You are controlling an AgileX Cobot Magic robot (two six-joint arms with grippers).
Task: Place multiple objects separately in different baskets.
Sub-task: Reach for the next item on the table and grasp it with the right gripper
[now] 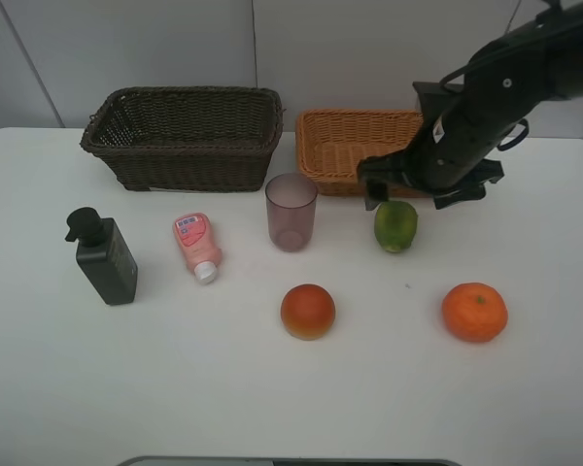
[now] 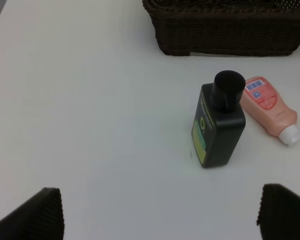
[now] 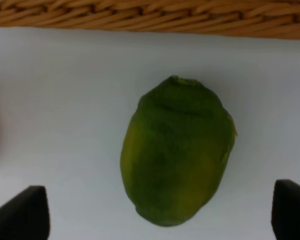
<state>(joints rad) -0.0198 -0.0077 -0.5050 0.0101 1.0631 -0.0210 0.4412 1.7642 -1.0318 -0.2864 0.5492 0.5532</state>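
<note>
White tabletop (image 1: 175, 388), pale panelled wall (image 1: 126, 49) behind; dark basket (image 1: 185, 170), tan basket (image 1: 335, 155)

The white bench (image 1: 175, 408) is bare along its front edge, corner to corner. At the back edge, a deep dark brown wicker basket (image 1: 185, 136) and a shallow orange-tan wicker basket (image 1: 355, 146) stand with a narrow gap between them. The black right arm (image 1: 486, 97) hangs across the tan basket's front wall. In mid-bench, open lanes separate a dark green pump bottle (image 1: 104, 257), a pink white-capped tube (image 1: 196, 245), a translucent mauve cup (image 1: 291, 211), a green round fruit (image 1: 395, 225), a red-orange peach-like fruit (image 1: 308, 311) and an orange tangerine (image 1: 474, 312).
</note>
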